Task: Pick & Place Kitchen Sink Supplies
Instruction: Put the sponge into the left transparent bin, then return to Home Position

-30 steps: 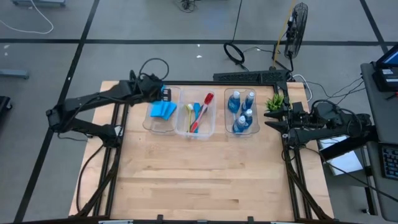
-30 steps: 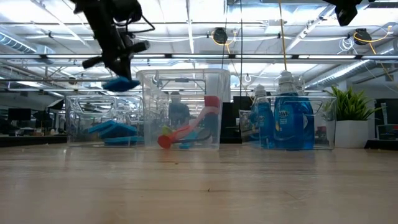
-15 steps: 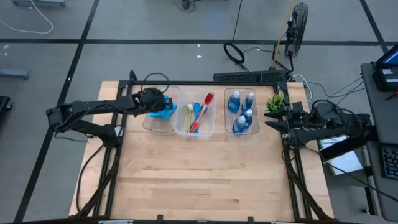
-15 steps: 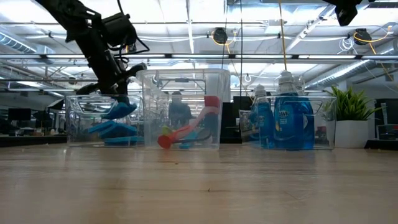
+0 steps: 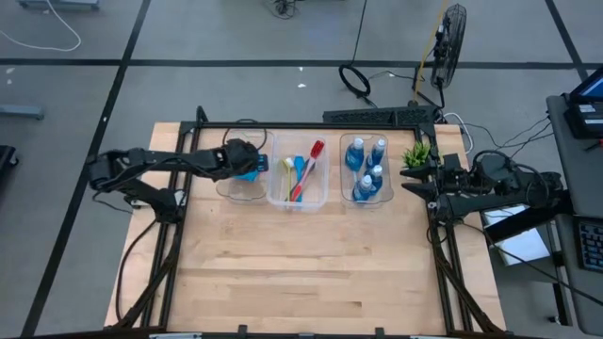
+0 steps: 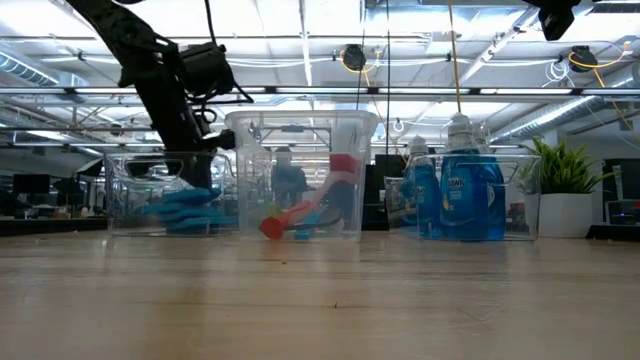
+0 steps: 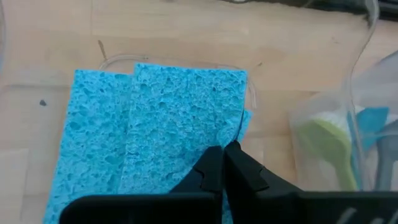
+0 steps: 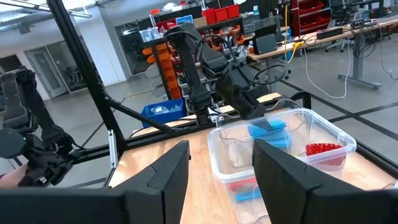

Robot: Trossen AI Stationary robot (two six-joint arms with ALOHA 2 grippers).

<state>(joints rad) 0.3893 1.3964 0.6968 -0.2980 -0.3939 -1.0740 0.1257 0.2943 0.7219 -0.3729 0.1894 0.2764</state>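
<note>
Several flat blue sponges [image 7: 155, 130] lie stacked in the left clear bin [image 5: 247, 184], where the left gripper [image 7: 222, 163] reaches down with its jaws pressed together over the pile, gripping a blue sponge by its edge. They look light, soft and squashy, likely best pinched across an edge. The right gripper [image 8: 219, 168] waits at the table's right side, jaws apart and empty.

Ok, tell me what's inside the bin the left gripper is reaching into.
Blue sponges lie stacked in the left bin, under the shut left gripper. The gripper covers part of the stack; the sponge count can't be seen.
</note>
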